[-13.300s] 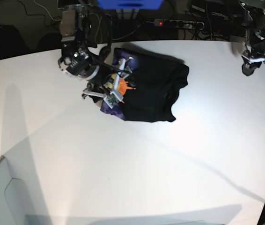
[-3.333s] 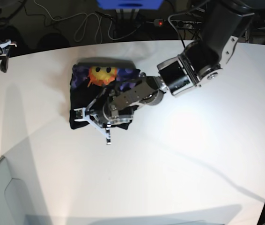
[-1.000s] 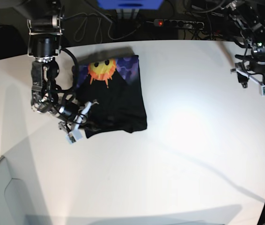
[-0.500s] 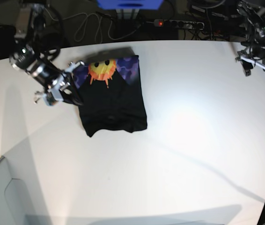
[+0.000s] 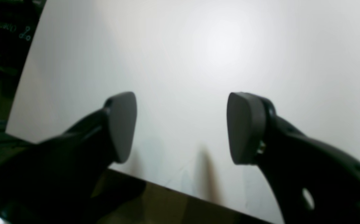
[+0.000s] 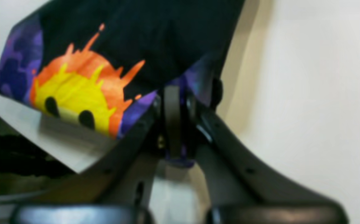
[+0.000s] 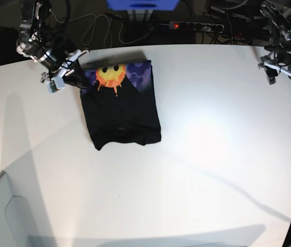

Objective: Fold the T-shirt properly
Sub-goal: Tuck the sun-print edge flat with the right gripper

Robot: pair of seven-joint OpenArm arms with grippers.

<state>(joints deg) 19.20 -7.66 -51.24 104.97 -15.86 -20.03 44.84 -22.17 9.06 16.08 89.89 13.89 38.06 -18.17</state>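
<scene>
The black T-shirt lies folded into a rough rectangle on the white table, its orange-yellow sun face on the purple print at the far end. My right gripper sits at the shirt's far left corner. In the right wrist view the right gripper is shut, with purple cloth of the T-shirt pinched between its fingers. My left gripper hovers at the table's far right; in the left wrist view the left gripper is open and holds nothing.
A power strip and cables lie behind the table's far edge, beside a blue box. The table's edge runs just under the left gripper. A grey panel stands at the near left corner.
My right arm has moved from the shirt's near left side up to its far left corner. The left arm shifted slightly at the far right. The shirt's outline has barely changed.
</scene>
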